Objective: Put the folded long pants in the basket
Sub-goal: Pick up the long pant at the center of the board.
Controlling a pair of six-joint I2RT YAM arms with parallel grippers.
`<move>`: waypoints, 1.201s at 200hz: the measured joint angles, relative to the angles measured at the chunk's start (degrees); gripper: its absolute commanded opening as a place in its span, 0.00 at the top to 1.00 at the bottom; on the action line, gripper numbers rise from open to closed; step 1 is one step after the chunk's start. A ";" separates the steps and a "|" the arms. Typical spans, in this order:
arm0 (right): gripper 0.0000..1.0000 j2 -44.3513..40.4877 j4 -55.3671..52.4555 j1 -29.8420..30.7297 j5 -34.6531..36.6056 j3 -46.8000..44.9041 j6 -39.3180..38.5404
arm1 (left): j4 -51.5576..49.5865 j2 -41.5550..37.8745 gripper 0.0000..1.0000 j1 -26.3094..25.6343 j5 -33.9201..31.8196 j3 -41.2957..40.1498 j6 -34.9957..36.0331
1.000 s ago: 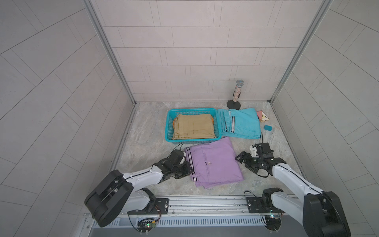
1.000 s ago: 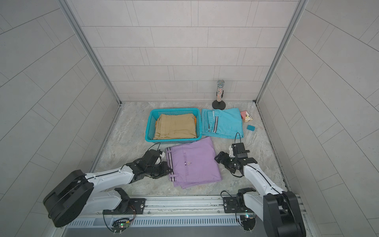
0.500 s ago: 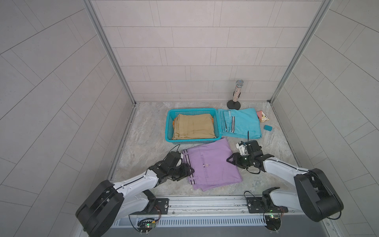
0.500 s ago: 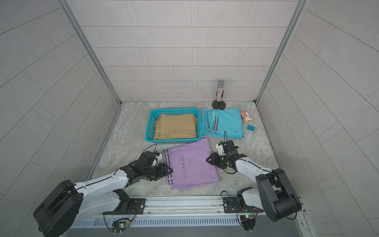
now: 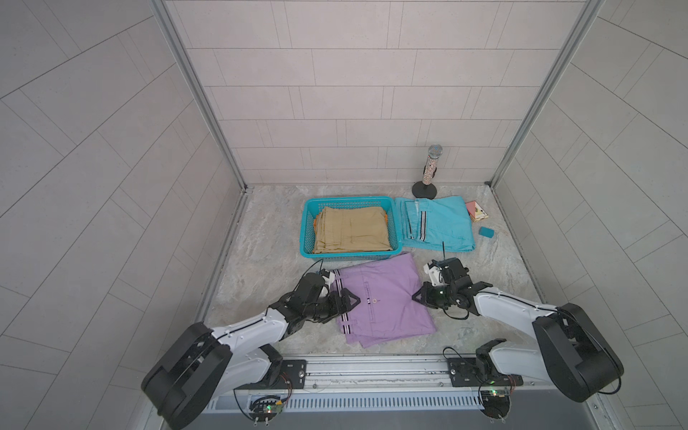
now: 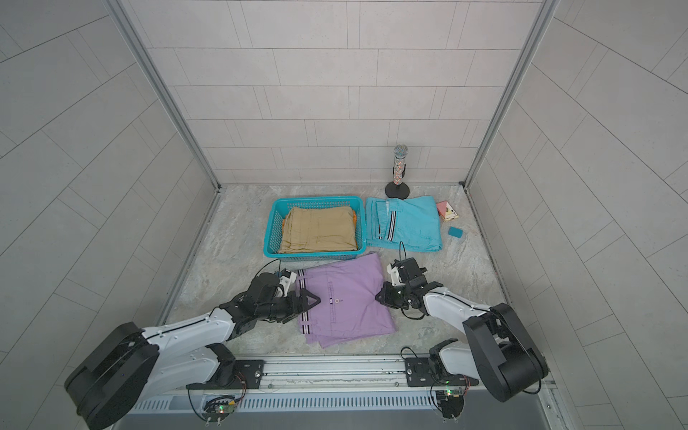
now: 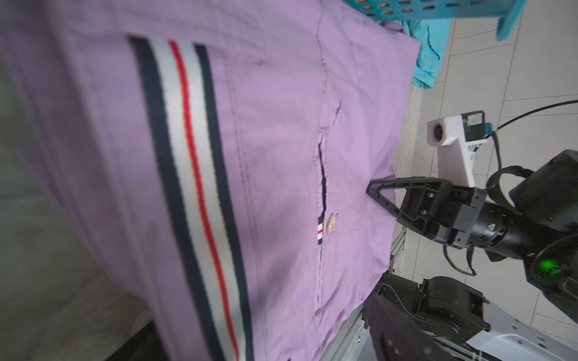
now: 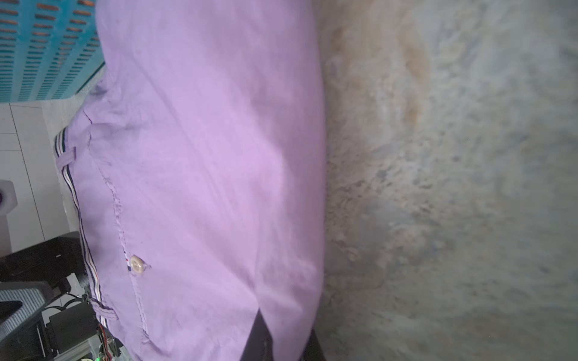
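The nearest thing to a label is a tiny navy, white and red striped tab point(image 7: 319, 231) beside a pale button point(image 7: 331, 223) on the lilac pants point(image 5: 383, 298), matching the striped band point(image 7: 187, 175) along their waist. The print on the pink card point(image 5: 476, 211) is too small to read. The lilac pants lie flat on the marbled grey-beige floor point(image 5: 268, 238), just in front of the basket point(image 5: 309, 231). The basket holds the tan pants point(image 5: 352, 231) on top of the orange pants point(image 5: 387, 217) — only a sliver of orange shows at the rim. The turquoise pants point(image 5: 435, 227) lie touching the basket's right wall, with a small teal block point(image 5: 486, 232) near them. The left gripper point(image 5: 352, 301) rests over the banded edge with its fingers spread. The right gripper point(image 5: 414, 298) is pressed together on the opposite edge, pinching the lilac cloth. Pale grey tiled walls point(image 5: 372, 93) close in three sides, a glittery microphone point(image 5: 430, 171) stands upright at the back, and a metal rail point(image 5: 372, 366) carries both arm bases in front.
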 measured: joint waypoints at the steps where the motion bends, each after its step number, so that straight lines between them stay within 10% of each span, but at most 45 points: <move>1: 1.00 -0.07 -0.02 0.04 0.02 -0.02 0.07 | 0.28 0.28 0.11 0.02 0.02 0.02 0.02; 31: 1.00 -2.56 -1.07 2.03 1.60 -1.01 1.92 | 7.30 6.25 0.29 0.31 2.05 0.24 0.07; 88: 1.00 -5.99 -4.24 4.66 3.69 -1.44 4.28 | 11.74 14.91 1.00 0.81 5.27 1.38 0.20; 151: 1.00 -10.10 -7.10 5.53 3.04 -1.33 4.94 | 7.43 11.04 1.00 0.66 5.46 1.36 0.35; 240: 1.00 -26.27 -22.40 9.64 0.79 12.02 5.84 | -32.79 -29.75 1.00 0.42 0.11 11.85 -0.57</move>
